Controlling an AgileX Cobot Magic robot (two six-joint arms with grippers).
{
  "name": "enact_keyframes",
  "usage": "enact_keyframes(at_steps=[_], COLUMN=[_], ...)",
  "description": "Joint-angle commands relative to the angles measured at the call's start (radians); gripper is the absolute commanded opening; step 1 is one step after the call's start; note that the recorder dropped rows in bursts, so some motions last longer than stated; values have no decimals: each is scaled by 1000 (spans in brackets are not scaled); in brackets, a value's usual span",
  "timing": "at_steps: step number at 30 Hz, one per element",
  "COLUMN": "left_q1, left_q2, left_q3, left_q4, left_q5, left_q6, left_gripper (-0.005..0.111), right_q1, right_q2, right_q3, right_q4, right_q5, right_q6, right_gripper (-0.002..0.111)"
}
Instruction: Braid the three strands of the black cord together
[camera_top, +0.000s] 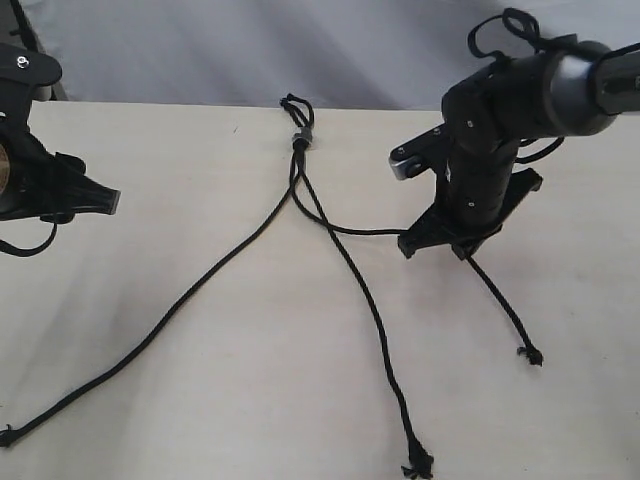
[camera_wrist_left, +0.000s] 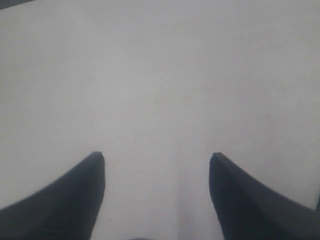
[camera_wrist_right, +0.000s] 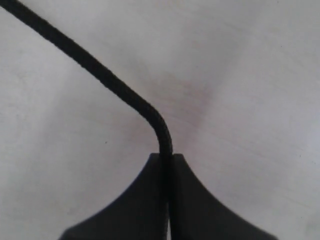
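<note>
Where the cord lies: the black cord (camera_top: 310, 200) is flat on the worktop (camera_top: 230, 400), its three strands fanning out from a grey band (camera_top: 298, 137) that sits between the two hands and beyond both.
Right hand (camera_wrist_right: 167, 156): closed tight on the right strand (camera_wrist_right: 100, 75), with no gap showing between the fingertips.
Held strand, axis: from the band it runs sideways into the right hand, bends at the grip, and trails out past the hand to a frayed knot lying free.
Left hand (camera_wrist_left: 157, 157): fingers spread wide, holding nothing, over bare worktop.
Middle strand (camera_top: 370, 310): just inward of the right hand, on the side toward the left hand. Its long axis runs from the band straight toward the viewer, knot end pointing away from the band.
Left strand (camera_top: 150, 330): inward of the left hand and apart from it. Its long axis slants from the band past that hand, knot end much nearer the viewer.
Deciding relation (judgement): the middle strand lies between the held strand and the left hand, so the next crossing probably carries the held strand inward over it. The right hand is the nearer.
Progress (judgement): only one crossing visible, so braiding has barely begun.
</note>
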Motion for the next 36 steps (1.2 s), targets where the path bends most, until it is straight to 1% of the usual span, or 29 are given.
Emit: enact_keyframes(at_steps=[1,3,6,7,8,10,12,13,15,17,18,19,21,23,26,28,30,33,36], left_q1=[2,2,2,2,2,2,2,2,-2,-20,-34,-52,-93,-148,-260,-332,-388,-453,-484], left_q2=[-1,-1,-1,-1,-1,-1,1,3,18,39,52,68,101,142,232,308,384,508,625], left_q3=[7,7,7,7,7,7,7,7,7,7,7,7,5,-4,-51,-115,-201,-365,-546], left_q4=[-9,-20,-24,-32,-32,-46,-84,-122,-244,-375,-439,-486,-558,-575,-599,-601,-601,-618,-665], left_q5=[-13,-28,-36,-39,-46,-75,-145,-188,-259,-295,-311,-325,-355,-378,-371,-344,-287,-134,37], left_q6=[1,3,2,4,4,4,23,60,187,324,393,448,510,531,531,533,533,536,536], left_gripper=[58,58,58,58,58,58,58,58,58,58,58,58,58,58,58,58,58,58,58], right_q1=[-7,-7,-5,-3,-3,-3,-3,-3,-3,-3,-5,-5,-8,-8,-8,-8,-8,-8,-18], right_q2=[33,37,39,39,39,39,39,39,39,24,14,-4,-52,-113,-208,-264,-317,-369,-387], right_q3=[2,2,2,2,2,2,2,2,2,2,2,2,2,2,21,50,100,184,266], right_q4=[-26,-28,-87,-103,-117,-129,-129,-129,-129,-129,-135,-143,-182,-261,-367,-440,-518,-641,-780], right_q5=[-11,-14,-13,-11,-11,-9,-11,-11,-11,-40,-50,-68,-94,-99,-90,-93,-97,-97,-112], right_q6=[7,14,91,114,142,194,211,222,226,274,278,284,318,373,456,515,591,705,877], right_gripper=[-1,0,0,2,6,18,32,41,58,75,80,83,84,84,84,84,84,84,84])
